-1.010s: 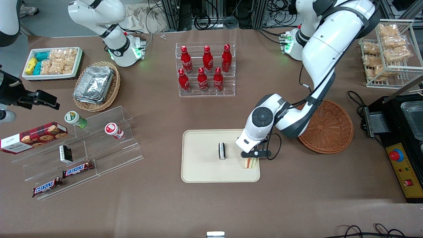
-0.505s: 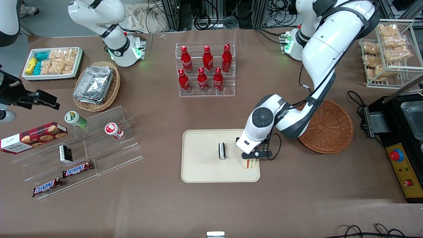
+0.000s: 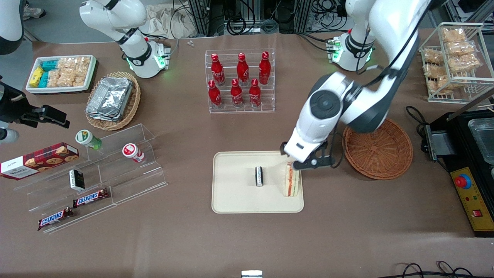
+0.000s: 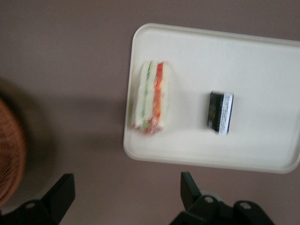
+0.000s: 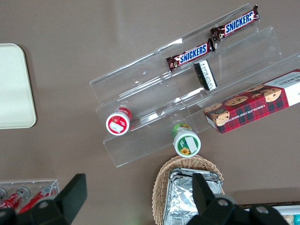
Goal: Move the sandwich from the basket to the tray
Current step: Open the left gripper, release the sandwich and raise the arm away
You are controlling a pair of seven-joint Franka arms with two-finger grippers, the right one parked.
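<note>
Your claw point(image 3: 305, 165) spread and empty above the tray's point(image 3: 235, 202) basket-side edge, one sandwich point(image 3: 291, 183) on edge on that tray, one small dark packet point(image 3: 259, 176) beside it, one reddish wicker basket point(image 3: 380, 148) nearby.

The left arm reaches down from its base at twelve o'clock, elbow bent, wrist pointing toward six. Its gripper point(image 3: 308, 164) point(image 4: 126, 197) hangs raised, fingers point(image 4: 63, 192) spread wide, holding nothing.

Red bottles point(image 3: 239, 79) stand in a clear rack point(image 3: 241, 106).
</note>
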